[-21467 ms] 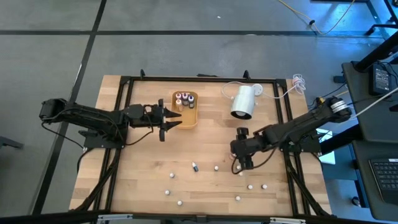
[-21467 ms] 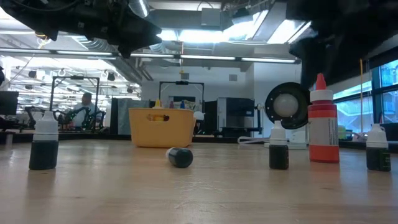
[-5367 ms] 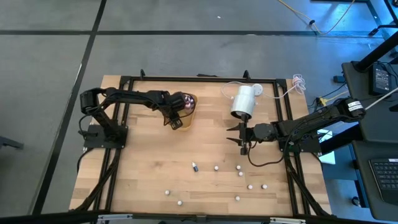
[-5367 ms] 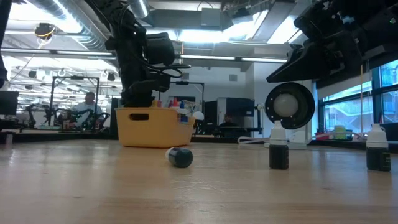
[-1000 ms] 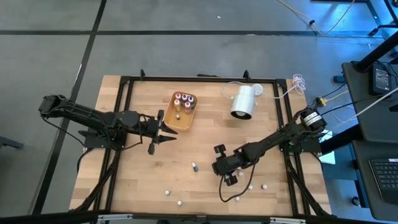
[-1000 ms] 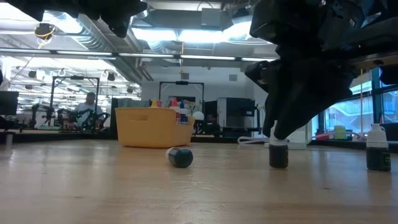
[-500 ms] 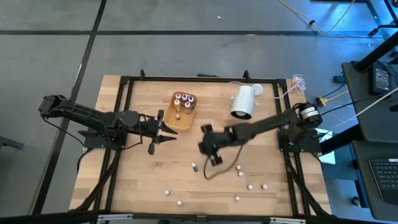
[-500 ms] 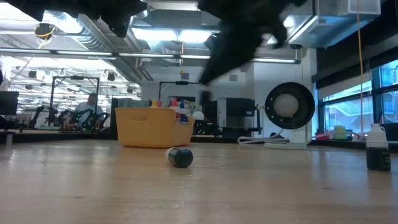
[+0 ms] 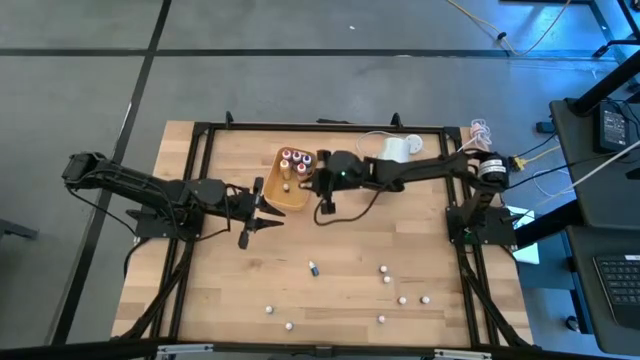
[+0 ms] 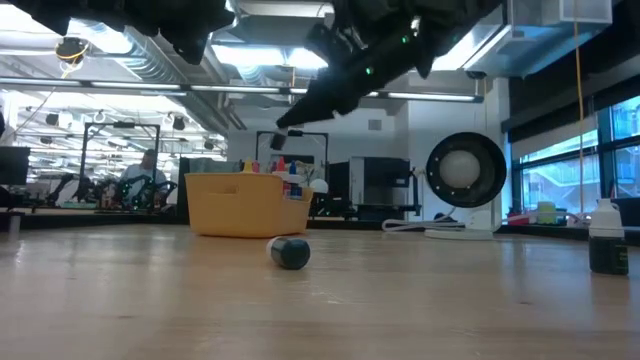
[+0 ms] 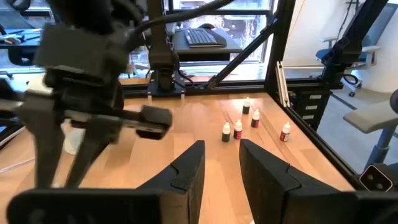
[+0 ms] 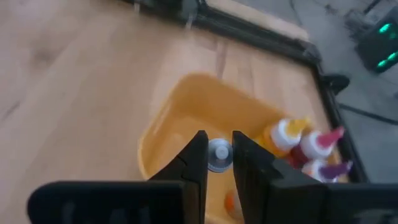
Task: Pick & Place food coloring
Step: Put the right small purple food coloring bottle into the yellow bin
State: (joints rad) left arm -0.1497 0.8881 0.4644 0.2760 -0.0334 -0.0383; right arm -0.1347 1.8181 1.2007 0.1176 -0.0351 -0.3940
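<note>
The right gripper point(image 12: 217, 163) hangs over the orange tray point(image 9: 296, 195) near the far edge of the tabletop, its arm stretched across from the right side — a carrying pose, judging by the task, meant to bring one more piece to where the others are gathered. Its fingers point(image 12: 190, 163) are drawn in narrow on a small bottle point(image 12: 219, 154) whose white cap shows squarely between them; in the low view the same bottle point(image 10: 280, 141) hangs in the air above the tray's rim. The held bottle thus sits inside the claw, directly above the tray's open near end, while several capped bottles point(image 9: 293, 160) already stand clustered at the tray's far end, so the empty part below is likely the drop spot. The rest of the food coloring point(image 9: 386, 280) is scattered toward the near edge of the tabletop, well apart from the claw, with one dark bottle point(image 9: 313, 268) lying on its side near the middle. The left gripper point(image 9: 262, 205) waits just beside the tray's near left corner, its fingers point(image 11: 189, 168) parted around nothing.
</note>
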